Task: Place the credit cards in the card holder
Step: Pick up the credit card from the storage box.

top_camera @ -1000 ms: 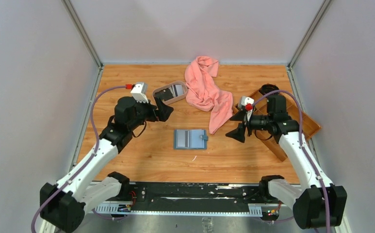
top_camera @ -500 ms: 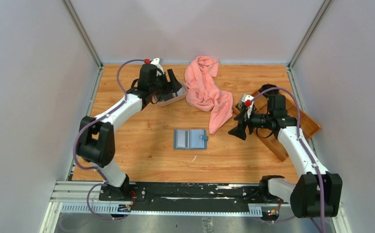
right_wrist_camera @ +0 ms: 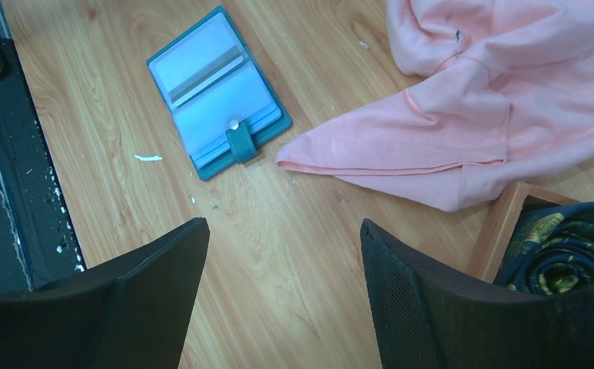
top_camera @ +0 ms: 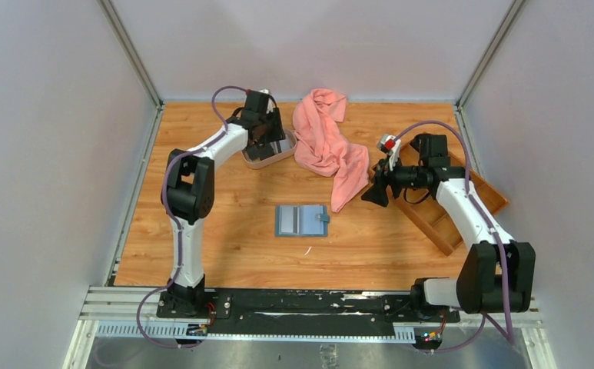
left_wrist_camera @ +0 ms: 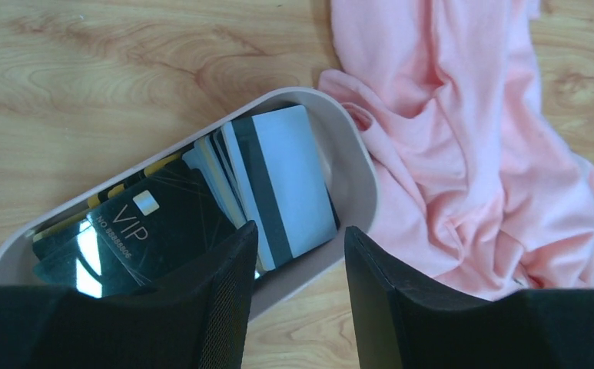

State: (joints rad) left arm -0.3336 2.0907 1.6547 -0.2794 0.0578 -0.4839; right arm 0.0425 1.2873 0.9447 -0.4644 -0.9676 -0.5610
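Cloth (left_wrist_camera: 462, 138) beside tray (left_wrist_camera: 360, 178); credit cards (left_wrist_camera: 194, 201) inside

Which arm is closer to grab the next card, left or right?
Left. The left arm's fingers hang right over the stack of plastic credit cards in the oval beige tray. The right arm's fingers are open above the wooden table near the teal bifold card holder.

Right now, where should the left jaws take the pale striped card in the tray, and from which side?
Probably its short edge nearest the left jaws, from above: the pale card lies topmost on the fanned stack, at the tray's end nearest the pink cloth.
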